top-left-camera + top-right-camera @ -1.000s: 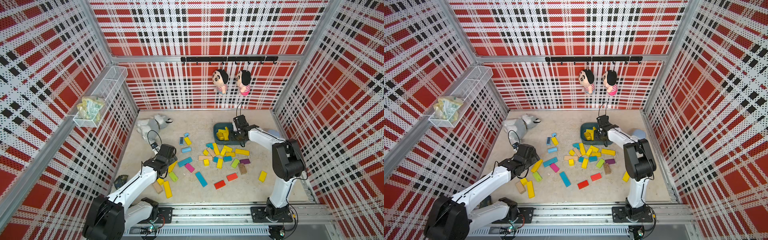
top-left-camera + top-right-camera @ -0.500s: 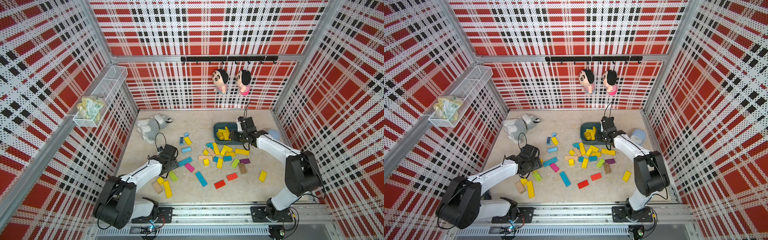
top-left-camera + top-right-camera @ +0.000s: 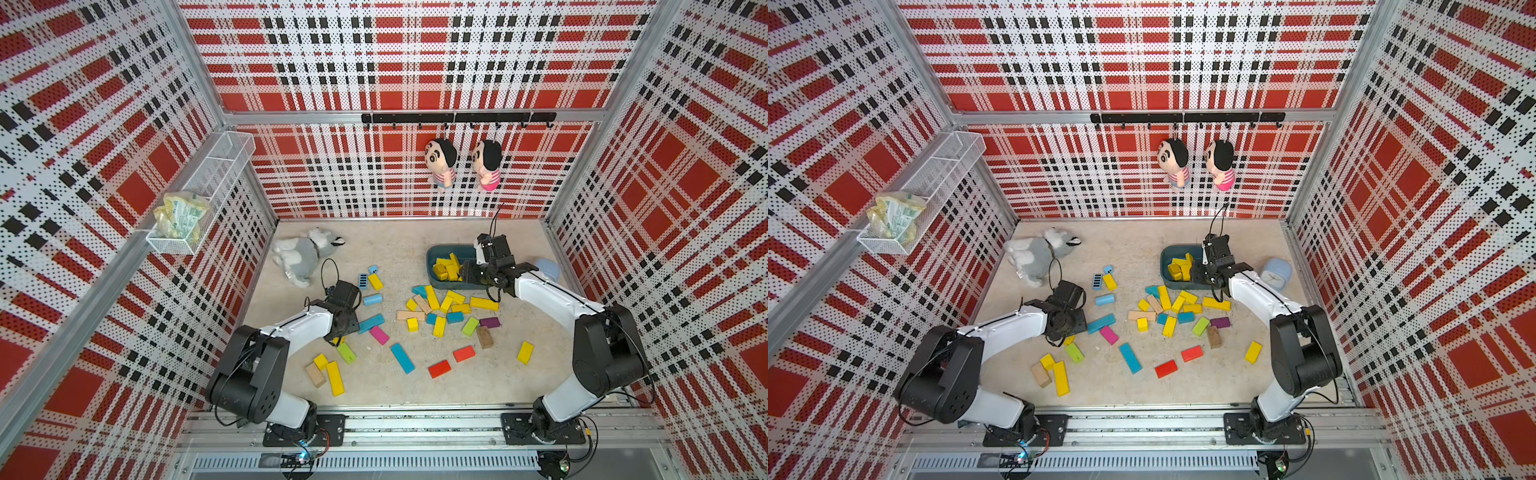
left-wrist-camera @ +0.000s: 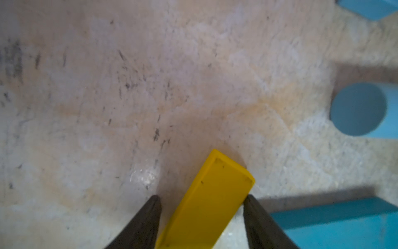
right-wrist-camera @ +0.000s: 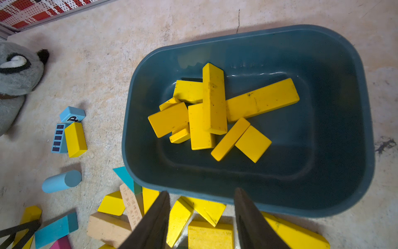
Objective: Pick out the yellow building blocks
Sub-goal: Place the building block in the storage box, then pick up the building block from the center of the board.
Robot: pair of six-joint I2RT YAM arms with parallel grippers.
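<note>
In a top view, some yellow building blocks (image 3: pixel 445 269) lie in the blue bin (image 3: pixel 451 250) at the back, just right of centre, more mid-floor. Left wrist: left gripper (image 4: pixel 201 195) straddles a yellow bar (image 4: pixel 217 185) (clamped or not, you cannot tell), so confirm before you lift. Right wrist: right gripper (image 5: pixel 200 190), spread and empty at the bin's rim, needs another block.

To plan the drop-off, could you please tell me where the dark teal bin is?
In both top views the dark teal bin sits back right on the table, behind the block pile, with the right gripper over its near rim.
</note>
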